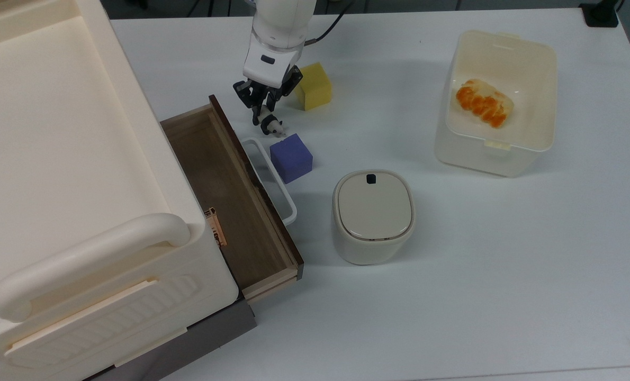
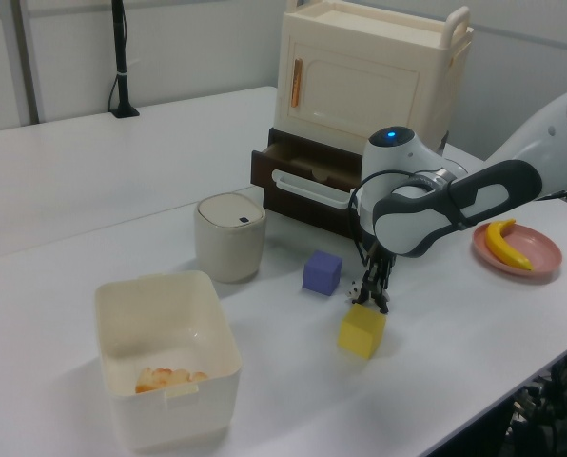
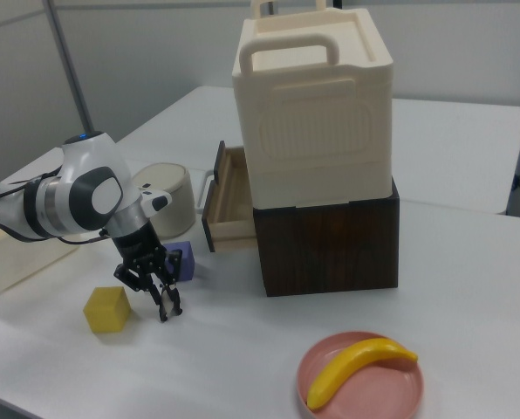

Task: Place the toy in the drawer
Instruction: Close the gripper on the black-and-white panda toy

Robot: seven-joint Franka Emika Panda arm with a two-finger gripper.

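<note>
The toy [image 1: 273, 127], a tiny black-and-white panda, rests on the white table between the yellow cube [image 1: 315, 86] and the purple cube [image 1: 291, 157]. My gripper [image 1: 264, 119] points down at it, with its fingers drawn in around the toy at table level. In the right view the gripper [image 3: 164, 301] stands low beside the purple cube. The drawer [image 1: 225, 211] is pulled open from the cream cabinet [image 1: 55, 159], just to the top view's left of the gripper. Its brown wooden floor is bare and its white loop handle [image 1: 280, 185] faces the cubes.
A cream lidded canister [image 1: 373, 214] stands on the top view's right of the drawer front. A white tub [image 1: 505, 143] holding an orange-and-white item sits far on the top view's right. A banana on a pink plate [image 3: 360, 367] lies near the cabinet in the right view.
</note>
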